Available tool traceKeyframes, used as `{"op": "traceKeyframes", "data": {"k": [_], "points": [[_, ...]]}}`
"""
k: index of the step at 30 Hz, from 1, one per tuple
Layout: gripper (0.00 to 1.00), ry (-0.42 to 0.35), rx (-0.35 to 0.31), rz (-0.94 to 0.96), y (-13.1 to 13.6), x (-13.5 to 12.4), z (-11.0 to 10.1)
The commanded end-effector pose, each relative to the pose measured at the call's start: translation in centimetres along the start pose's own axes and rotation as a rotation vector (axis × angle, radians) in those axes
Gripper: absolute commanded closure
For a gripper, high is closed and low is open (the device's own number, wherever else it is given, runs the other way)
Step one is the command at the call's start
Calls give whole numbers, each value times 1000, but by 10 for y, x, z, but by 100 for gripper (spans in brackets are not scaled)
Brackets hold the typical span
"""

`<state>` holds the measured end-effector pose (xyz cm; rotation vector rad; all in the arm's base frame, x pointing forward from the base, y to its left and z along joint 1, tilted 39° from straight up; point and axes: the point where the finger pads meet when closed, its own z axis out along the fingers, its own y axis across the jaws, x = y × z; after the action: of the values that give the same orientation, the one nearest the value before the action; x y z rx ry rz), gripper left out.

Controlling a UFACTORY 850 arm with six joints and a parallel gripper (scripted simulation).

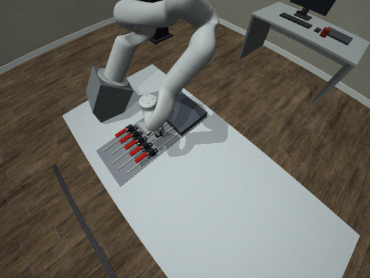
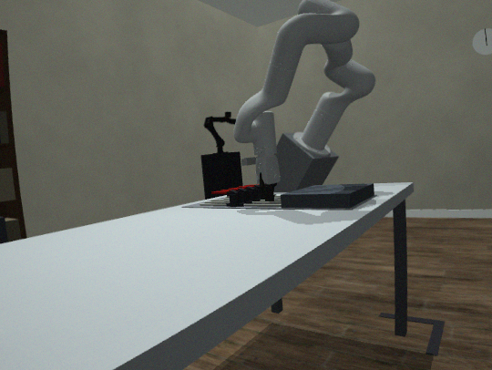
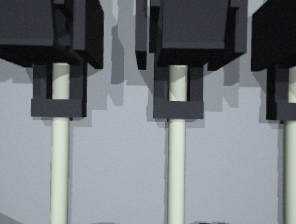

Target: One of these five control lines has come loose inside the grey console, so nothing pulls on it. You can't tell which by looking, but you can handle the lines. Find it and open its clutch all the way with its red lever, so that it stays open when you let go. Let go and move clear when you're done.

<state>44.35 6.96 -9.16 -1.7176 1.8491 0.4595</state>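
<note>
Five pale control lines lie side by side on a grey baseplate (image 1: 118, 174). Each passes through a black clutch with a red lever (image 1: 130, 144) (image 2: 228, 190) and runs on into the dark grey console (image 1: 188, 116) (image 2: 328, 195). All the levers lie flat. My gripper (image 1: 158, 134) (image 2: 264, 183) is open and points down, low over the lines between the clutches and the console, about at the third line. The wrist view shows three lines from close above, the middle line (image 3: 176, 170) centred, with black clutch blocks (image 3: 195, 30) at the top. My fingers are not visible there, and whether they touch a line is hidden.
The arm's grey base block (image 1: 106, 97) (image 2: 302, 164) stands on the white table (image 1: 212, 205) behind the baseplate. A black box with a small black arm (image 2: 220, 170) stands behind the table. A grey desk with monitor and keyboard (image 1: 308, 34) stands far right.
</note>
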Motion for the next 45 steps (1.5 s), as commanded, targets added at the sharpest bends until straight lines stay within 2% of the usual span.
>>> {"op": "traceKeyframes", "data": {"k": [1,45], "points": [[100,0,1,0,-1,0,0],[100,0,1,0,-34,0,0]]}}
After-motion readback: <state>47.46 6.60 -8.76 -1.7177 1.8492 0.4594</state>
